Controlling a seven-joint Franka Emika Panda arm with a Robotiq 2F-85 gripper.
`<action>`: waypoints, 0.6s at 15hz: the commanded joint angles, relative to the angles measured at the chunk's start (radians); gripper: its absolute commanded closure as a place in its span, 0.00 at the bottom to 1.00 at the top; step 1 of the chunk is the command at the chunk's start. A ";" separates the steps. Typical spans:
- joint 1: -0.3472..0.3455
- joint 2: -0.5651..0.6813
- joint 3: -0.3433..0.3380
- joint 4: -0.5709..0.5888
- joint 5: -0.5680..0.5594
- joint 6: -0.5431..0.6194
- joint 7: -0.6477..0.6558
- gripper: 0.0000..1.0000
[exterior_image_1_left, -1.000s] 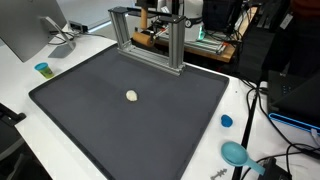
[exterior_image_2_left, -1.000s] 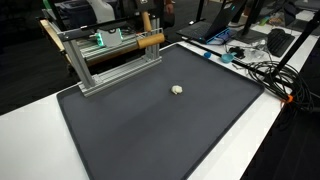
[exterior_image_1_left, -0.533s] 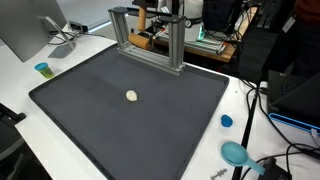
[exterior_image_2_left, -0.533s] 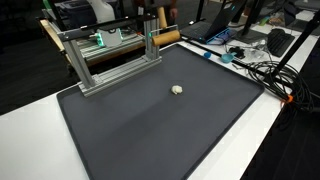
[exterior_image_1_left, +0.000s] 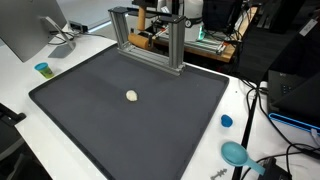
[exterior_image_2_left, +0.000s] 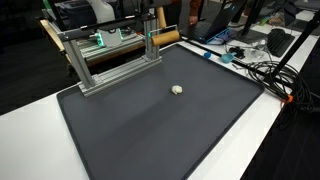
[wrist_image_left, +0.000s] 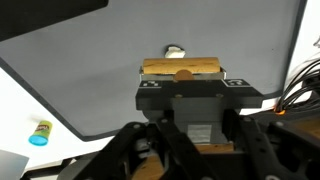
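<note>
Grey-black mat (exterior_image_1_left: 130, 120) covers most of the white surface (exterior_image_1_left: 20, 85); it is matte and plain, with no print on it.

Aluminium frame (exterior_image_2_left: 110, 65) stands at the far edge of the mat, made of upright posts with a beam across the top. No maker's mark can be made out on it.

Monitor (exterior_image_1_left: 30, 25) stands off one corner of the mat with its back to the camera; no logo can be read on it.

Wooden rod (exterior_image_2_left: 167, 38) is light tan with bare grain and no markings. It hangs level from my tool beside the frame, by one end post, and sticks out past it. In the wrist view it runs crosswise (wrist_image_left: 165, 68) just ahead of my tool (wrist_image_left: 183, 80).

My tool is about half closed, clamped on the wooden rod. The black housing hides the fingertips themselves.

Teal scoop (exterior_image_1_left: 235, 153) lies on the surface, off the mat near a corner.

Small bottle (wrist_image_left: 40, 134) has a blue cap and a yellow label, and the text is too small to read.

Blue cap (exterior_image_1_left: 226, 121) sits on the surface just off the mat's edge.

Pale lump (exterior_image_1_left: 132, 96) is small, rounded and off-white, alone near the middle of the mat and well apart from the frame.
</note>
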 joint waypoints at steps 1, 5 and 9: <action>0.006 0.001 -0.006 0.001 -0.004 -0.002 0.003 0.53; 0.012 0.109 0.019 0.054 -0.021 0.074 -0.002 0.78; 0.038 0.309 0.022 0.155 -0.042 0.186 -0.075 0.78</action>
